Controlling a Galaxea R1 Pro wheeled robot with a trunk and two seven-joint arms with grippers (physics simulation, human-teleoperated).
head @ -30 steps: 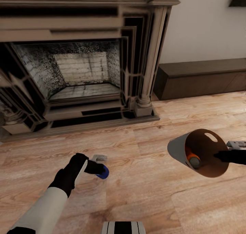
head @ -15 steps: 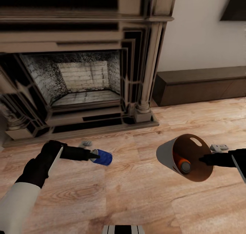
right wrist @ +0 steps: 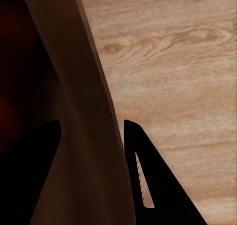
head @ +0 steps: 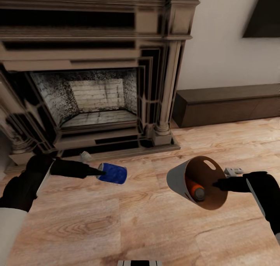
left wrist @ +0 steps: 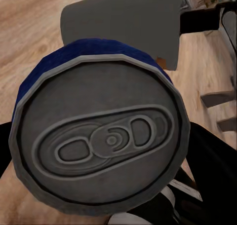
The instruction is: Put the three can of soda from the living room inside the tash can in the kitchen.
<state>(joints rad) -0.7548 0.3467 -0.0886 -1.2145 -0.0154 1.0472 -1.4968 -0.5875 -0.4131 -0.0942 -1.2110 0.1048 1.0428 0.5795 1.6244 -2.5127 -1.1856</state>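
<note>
The left hand (head: 102,172) is clamped on the dark blue soda can (head: 113,173), held lying sideways above the wood floor (head: 116,227). The right hand (head: 218,185) pinches the rim of the tilted trash can (head: 177,177), 1 orange can (head: 195,191) inside. Best to bring the blue can level with the mouth before letting go. No readable label shows.

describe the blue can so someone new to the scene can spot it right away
Start at the dark carved fireplace and drop to the wood floor in front of its hearth. There the left gripper holds the blue can on its side, above the boards. It is the deep-blue one with a grey top; the other can is orange and sits inside the tilted grey bin in the right gripper.
</note>
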